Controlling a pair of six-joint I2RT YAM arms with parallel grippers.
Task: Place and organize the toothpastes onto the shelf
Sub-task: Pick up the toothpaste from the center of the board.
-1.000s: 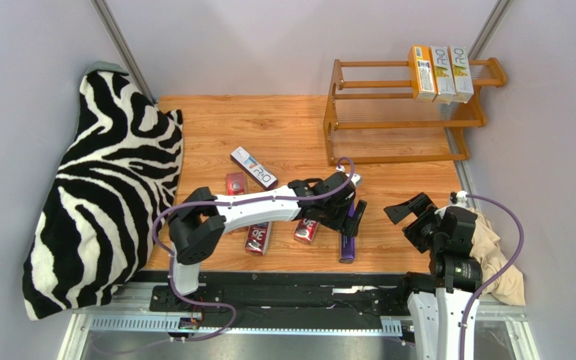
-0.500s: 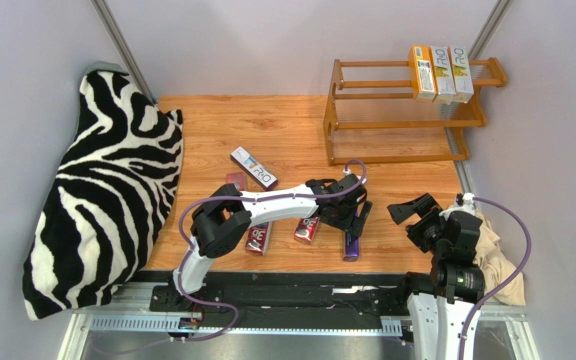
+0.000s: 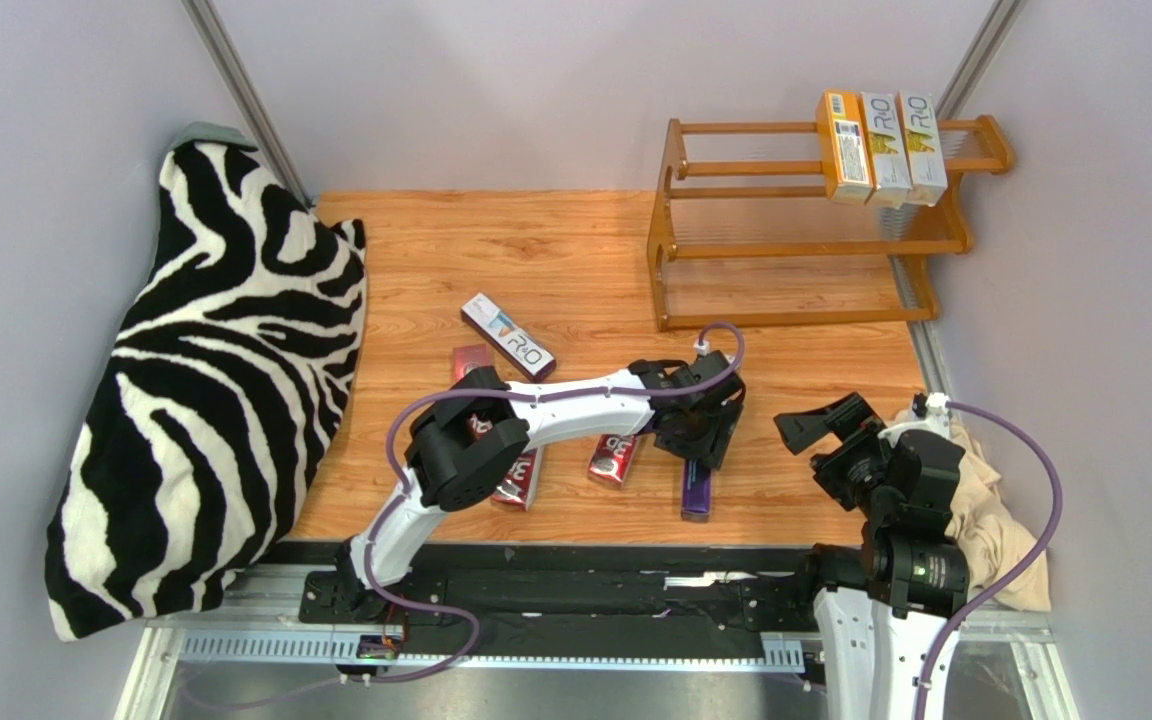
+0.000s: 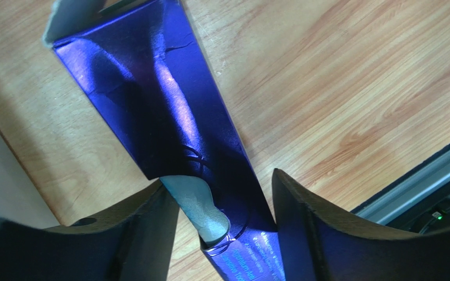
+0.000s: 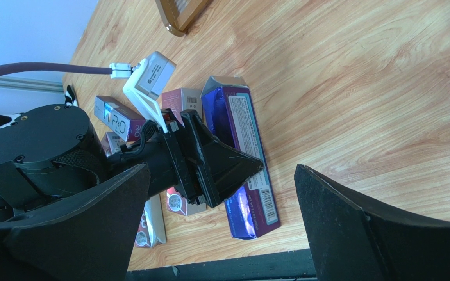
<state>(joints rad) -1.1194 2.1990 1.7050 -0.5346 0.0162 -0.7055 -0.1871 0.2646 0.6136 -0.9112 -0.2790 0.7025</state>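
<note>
**A:** What colour is the shelf [image 3: 663, 225]?

**B:** Orange-brown wood. The table [image 3: 537, 248] under it is a lighter honey colour with streaky grain.

**A:** And on the shelf's top tier?

**B:** One orange-yellow carton [image 3: 844, 146]. The white-faced cartons [image 3: 884, 146] beside it have yellow and green print.

**A:** In front of the shelf?

**B:** A glossy purple carton [image 4: 168, 117], almost blue-violet, with a white panel of small print. To its left are red cartons [image 3: 612, 458] and a purple-edged carton [image 3: 509, 335] with a white face.

**A:** Anything patterned?

**B:** The pillow [image 3: 207, 375], far left of the shelf, has black-and-white zebra stripes. The cloth [image 3: 995, 525], in front of the shelf's right end, is plain beige.
</note>
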